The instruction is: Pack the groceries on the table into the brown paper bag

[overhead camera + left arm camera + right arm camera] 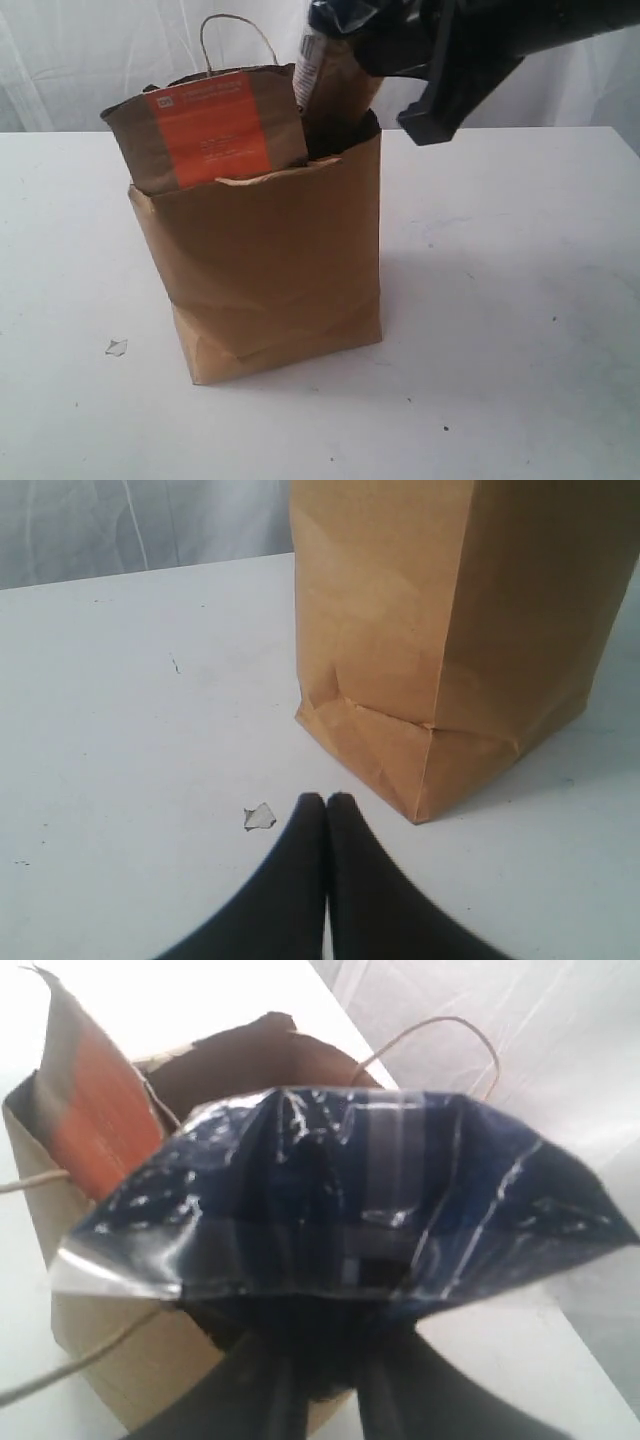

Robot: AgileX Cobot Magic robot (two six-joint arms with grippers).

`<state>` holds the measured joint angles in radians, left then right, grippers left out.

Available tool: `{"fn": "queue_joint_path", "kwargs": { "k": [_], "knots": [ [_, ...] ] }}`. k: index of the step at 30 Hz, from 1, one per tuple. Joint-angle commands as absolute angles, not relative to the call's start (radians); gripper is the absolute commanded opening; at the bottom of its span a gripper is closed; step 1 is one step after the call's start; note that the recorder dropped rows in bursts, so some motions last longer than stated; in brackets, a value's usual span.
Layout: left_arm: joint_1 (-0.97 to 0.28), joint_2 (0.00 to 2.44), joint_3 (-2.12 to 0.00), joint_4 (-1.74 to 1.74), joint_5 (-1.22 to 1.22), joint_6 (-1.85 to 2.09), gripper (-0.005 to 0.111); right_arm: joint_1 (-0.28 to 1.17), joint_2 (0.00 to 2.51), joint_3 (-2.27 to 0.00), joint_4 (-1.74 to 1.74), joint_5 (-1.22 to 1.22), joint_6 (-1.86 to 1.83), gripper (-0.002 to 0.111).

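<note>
Right end effector (320, 1370) grasping long spaghetti packet (340, 1190) by end, upright at brown paper bag (270, 270) mouth; likely fits only standing. Left end effector (326, 802) clenched, empty, beside bag base.

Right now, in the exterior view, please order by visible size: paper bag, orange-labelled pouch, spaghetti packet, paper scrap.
Largest first:
brown paper bag
orange-labelled pouch, partly hidden
spaghetti packet, mostly hidden, so unsure
paper scrap
</note>
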<state>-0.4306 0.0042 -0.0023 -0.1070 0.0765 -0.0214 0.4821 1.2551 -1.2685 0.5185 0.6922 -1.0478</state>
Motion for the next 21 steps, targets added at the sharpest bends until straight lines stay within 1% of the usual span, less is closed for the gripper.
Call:
{"fn": "queue_joint_path", "kwargs": {
  "k": [1, 9, 21],
  "knots": [
    [-0.428, 0.000, 0.000, -0.110, 0.076, -0.023, 0.000, 0.529, 1.288, -1.332, 0.557, 0.630, -1.060, 0.000],
    [-0.428, 0.000, 0.000, -0.110, 0.076, -0.023, 0.000, 0.560, 1.312, -1.350, 0.557, 0.615, -1.076, 0.000],
    [-0.428, 0.000, 0.000, -0.110, 0.076, -0.023, 0.000, 0.558, 1.318, -1.416, 0.542, 0.456, -1.076, 0.000]
  ]
}}
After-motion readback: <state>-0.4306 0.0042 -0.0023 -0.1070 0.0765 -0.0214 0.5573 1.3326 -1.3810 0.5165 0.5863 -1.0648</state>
